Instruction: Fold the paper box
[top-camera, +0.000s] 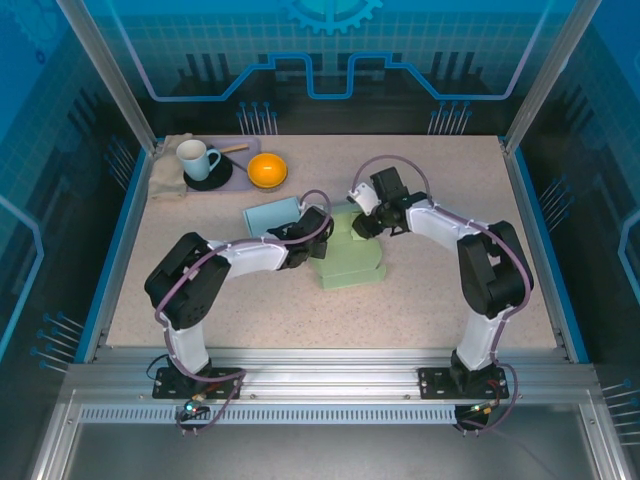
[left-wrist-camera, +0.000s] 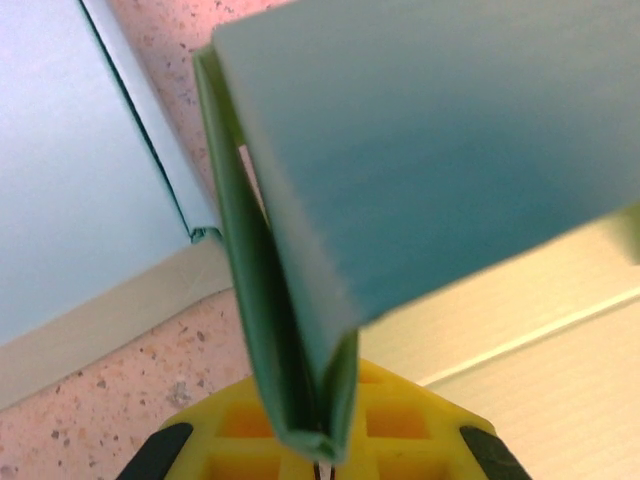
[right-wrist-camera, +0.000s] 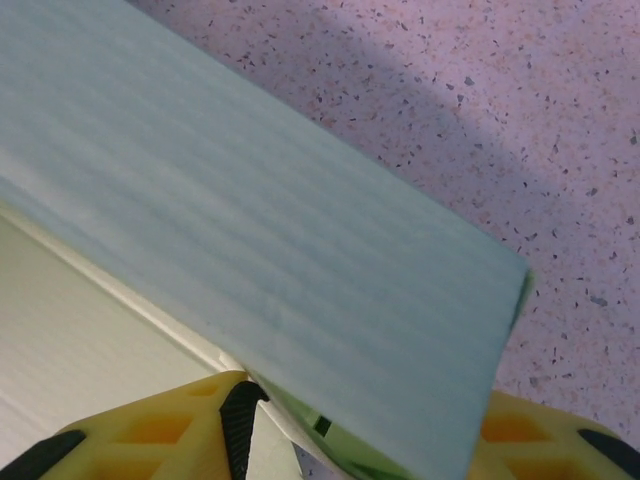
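Left claw (top-camera: 308, 236): clamped on the folded wall of the box (top-camera: 352, 266).
Right claw (top-camera: 364, 224): straddles a box flap; can't tell whether it grips.

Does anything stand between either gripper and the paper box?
Nothing visible does. The left gripper is shut on a flap of the paper box; the right gripper straddles another panel. Cup and bowl sit well clear.

We see a robotics laboratory test cell: a speckled tabletop (top-camera: 430, 300) enclosed by an aluminium extrusion frame (top-camera: 330, 372) and blue printed panels (top-camera: 200, 60) bearing a gear motif. Two robot arms (top-camera: 240, 258) are bolted at the near edge, with a mug (top-camera: 195, 158) and a bowl (top-camera: 267, 170) at the back.
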